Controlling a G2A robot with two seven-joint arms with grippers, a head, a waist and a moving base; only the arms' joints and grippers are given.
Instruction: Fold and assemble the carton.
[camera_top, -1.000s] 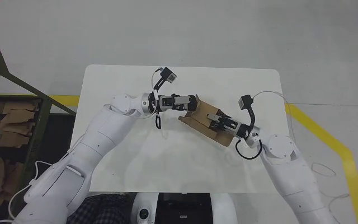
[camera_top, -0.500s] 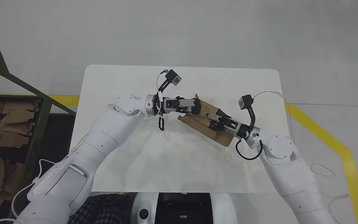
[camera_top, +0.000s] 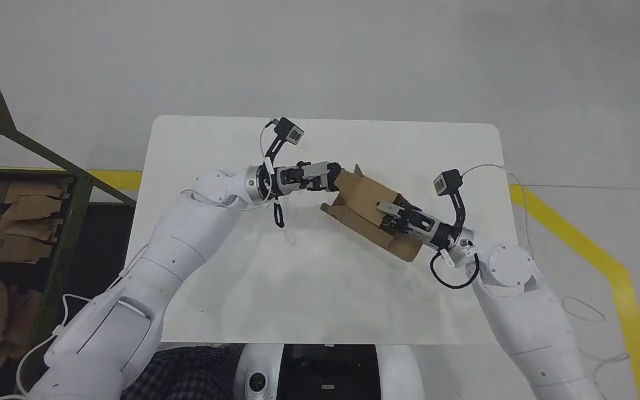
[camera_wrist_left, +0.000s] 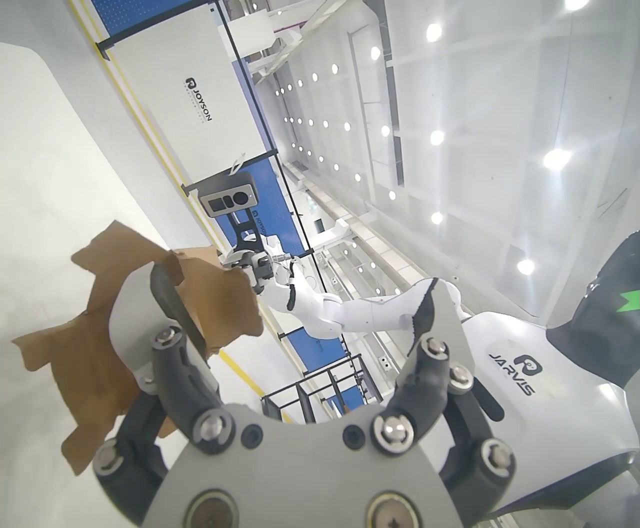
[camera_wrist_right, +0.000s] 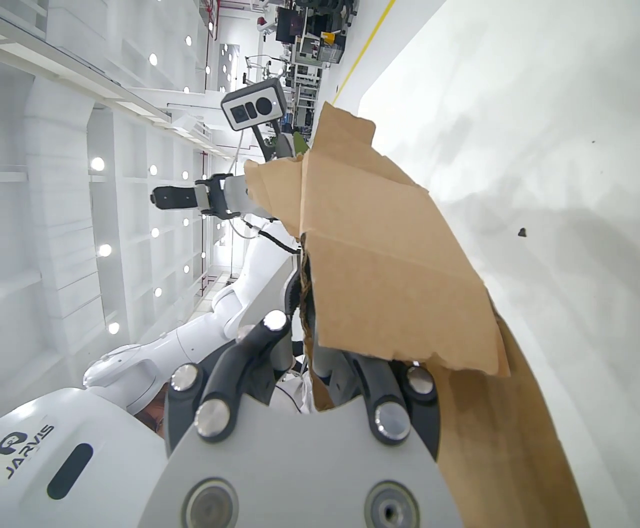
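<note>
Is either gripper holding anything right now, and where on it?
Right gripper clamps the carton by the edge of one wall. Left gripper is open, one finger against a flap, holding nothing.

Glossy white arms (camera_top: 170, 260), grey screw-studded left pincer (camera_wrist_left: 297, 285)

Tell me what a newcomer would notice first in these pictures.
A half-folded brown carton sits in the middle of the white table, with a robot arm at each end. The right end effector is closed on one of its walls. The left end effector is open at the opposite end, one finger against a flap.
</note>
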